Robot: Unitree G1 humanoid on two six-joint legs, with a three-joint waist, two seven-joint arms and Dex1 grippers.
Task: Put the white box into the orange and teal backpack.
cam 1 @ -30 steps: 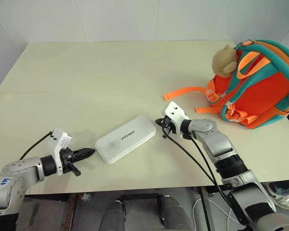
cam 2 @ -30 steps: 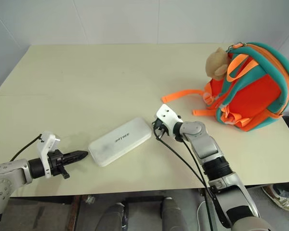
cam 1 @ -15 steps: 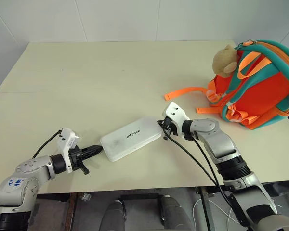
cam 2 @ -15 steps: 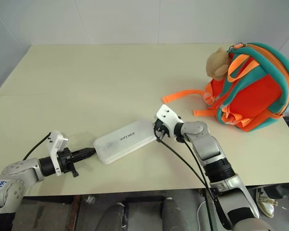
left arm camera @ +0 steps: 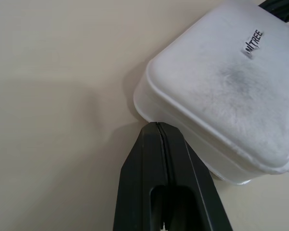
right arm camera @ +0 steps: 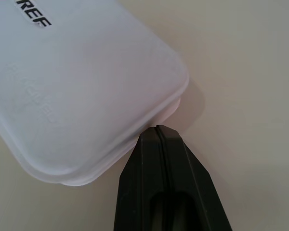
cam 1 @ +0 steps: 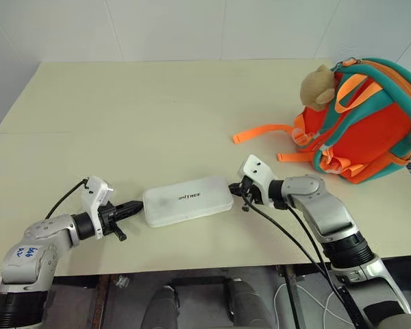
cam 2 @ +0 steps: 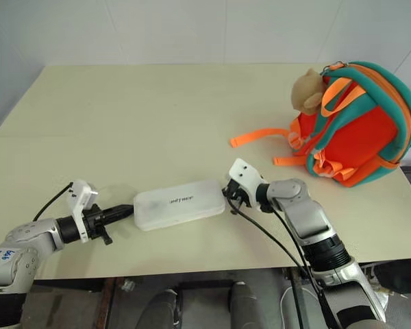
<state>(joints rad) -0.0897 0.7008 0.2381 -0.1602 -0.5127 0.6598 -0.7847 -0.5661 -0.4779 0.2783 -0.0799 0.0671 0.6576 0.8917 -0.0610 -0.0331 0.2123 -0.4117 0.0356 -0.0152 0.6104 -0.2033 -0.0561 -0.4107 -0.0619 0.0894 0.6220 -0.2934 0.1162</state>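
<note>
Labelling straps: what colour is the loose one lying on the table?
Orange strap, clearest in the left eye view.

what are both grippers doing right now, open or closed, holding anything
Left gripper: jaws shut, tip against one short end of the white box, gripping nothing.
Right gripper: jaws shut, tip against the opposite end.

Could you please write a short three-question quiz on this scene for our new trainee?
1. True or false: the white box lies flat on the table.
2. Which describes both tools? A) shut, tips at opposite ends of the box; B) open wide above it; C) gripping a strap.
3. Fill in: the plush toy sits against the orange and teal ____.

Key: 1 true. 2 A: left tool and right tool are shut, one at each end. 3 backpack.
</note>
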